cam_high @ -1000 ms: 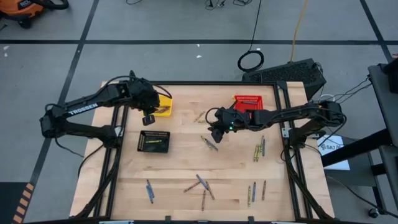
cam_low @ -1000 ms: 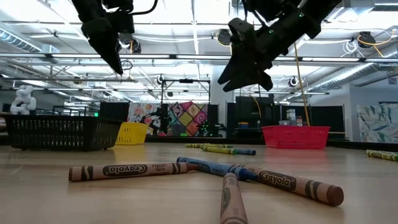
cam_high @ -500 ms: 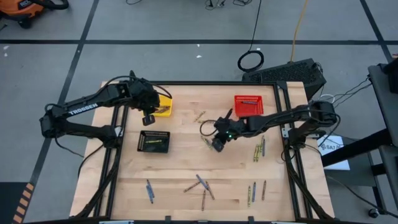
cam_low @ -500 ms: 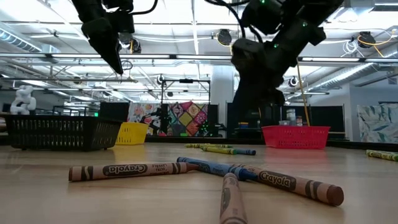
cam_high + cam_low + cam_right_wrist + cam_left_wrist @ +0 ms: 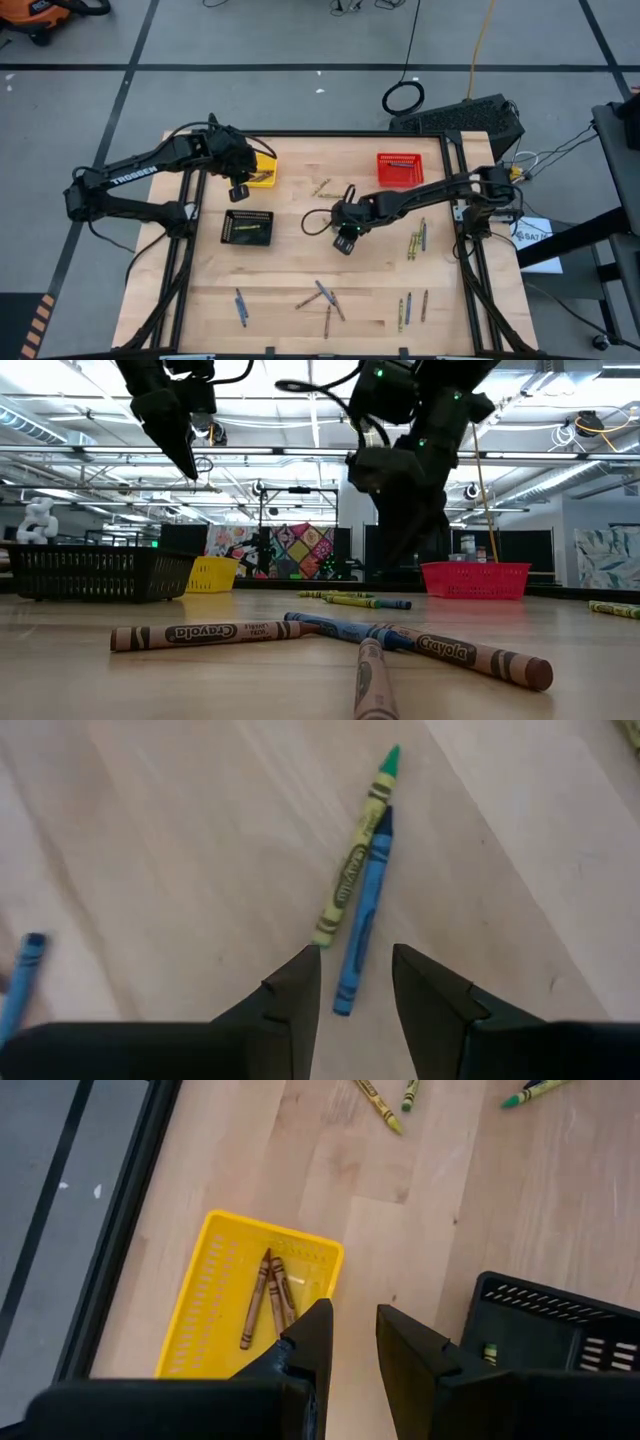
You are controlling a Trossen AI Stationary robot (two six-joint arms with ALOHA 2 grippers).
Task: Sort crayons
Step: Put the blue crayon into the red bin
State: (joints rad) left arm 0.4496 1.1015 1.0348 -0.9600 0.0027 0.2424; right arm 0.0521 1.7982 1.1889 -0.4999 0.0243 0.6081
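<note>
Right hand [image 5: 343, 243] has swung from the red basket [image 5: 399, 169] toward tabletop [image 5: 290, 270] centre, fingers parted, empty, above a blue crayon [image 5: 362, 927] touching a green crayon [image 5: 355, 873]. Light, stiff, rollable: pinch mid-length. Left hand [image 5: 238, 192], parted, waits at ten o'clock.

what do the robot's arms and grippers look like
Both arms are dark, slim and jointed, with thin black cables looping beside them. The left arm bears white TROSSEN lettering along one link. The right arm shows a small green light near its wrist. The left gripper and right gripper each have two black, angular, wedge-shaped fingers.
</note>
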